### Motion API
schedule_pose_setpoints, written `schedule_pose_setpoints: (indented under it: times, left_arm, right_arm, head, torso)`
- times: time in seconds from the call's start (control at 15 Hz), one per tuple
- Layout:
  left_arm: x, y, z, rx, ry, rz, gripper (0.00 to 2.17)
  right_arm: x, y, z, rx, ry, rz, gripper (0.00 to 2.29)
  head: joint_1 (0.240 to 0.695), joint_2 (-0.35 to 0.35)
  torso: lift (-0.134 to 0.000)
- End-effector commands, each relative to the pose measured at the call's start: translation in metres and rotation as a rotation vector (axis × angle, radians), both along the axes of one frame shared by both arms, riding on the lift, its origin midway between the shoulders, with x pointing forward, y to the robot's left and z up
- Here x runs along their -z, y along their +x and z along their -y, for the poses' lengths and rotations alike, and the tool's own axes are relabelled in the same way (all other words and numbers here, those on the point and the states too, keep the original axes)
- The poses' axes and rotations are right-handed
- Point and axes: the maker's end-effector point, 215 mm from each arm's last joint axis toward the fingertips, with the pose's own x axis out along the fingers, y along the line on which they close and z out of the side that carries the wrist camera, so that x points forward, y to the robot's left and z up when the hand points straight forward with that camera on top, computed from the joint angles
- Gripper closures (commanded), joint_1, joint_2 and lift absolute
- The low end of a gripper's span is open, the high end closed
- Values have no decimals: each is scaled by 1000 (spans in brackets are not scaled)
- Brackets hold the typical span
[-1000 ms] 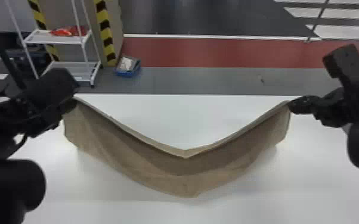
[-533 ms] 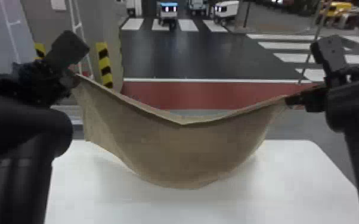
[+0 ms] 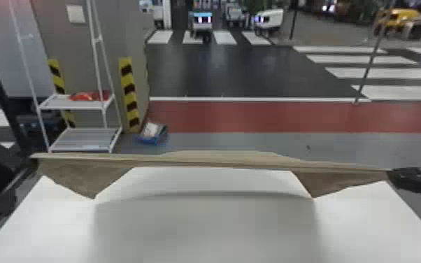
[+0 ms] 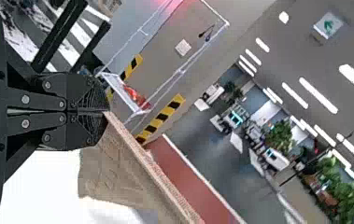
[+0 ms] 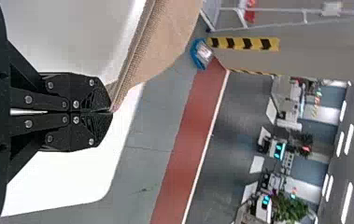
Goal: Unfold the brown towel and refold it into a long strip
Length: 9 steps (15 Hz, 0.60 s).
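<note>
A: State of grip?
B: Left end effector (image 4: pixel 106 111) and right end effector (image 5: pixel 112 111), each closed on one end of the brown towel (image 3: pixel 216 160), taut above the desk (image 3: pixel 206 227); its lower-edge contact is unclear.
A: Likely failure?
B: Overpulling could free a thinly pinched end. Beyond, white rack (image 3: pixel 84 139) and blue box (image 3: pixel 153 140) obstruct nothing

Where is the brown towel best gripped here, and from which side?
Probably the towel is best pinched at both ends of its long, taut edge, from the outer sides, where left gripper and right gripper hold it; loose cloth hangs below.
</note>
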Motion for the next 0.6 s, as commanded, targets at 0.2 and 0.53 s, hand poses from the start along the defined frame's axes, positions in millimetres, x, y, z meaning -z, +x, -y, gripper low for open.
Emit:
schedule_pose_setpoints:
  times: [0.2,0.53]
  left_arm:
    - [161,-71,27,164,87,-241,2142]
    - [188,-101,3,190,114,-345,2142]
  right_arm:
    - [110,-111,-3,-199,-129,-172,2253]
    - [117,-145,11,-250,-149,-220,2253]
  head:
    - [695,-42]
    - [695,-78]
  torso:
    - [-118]
    - [-118]
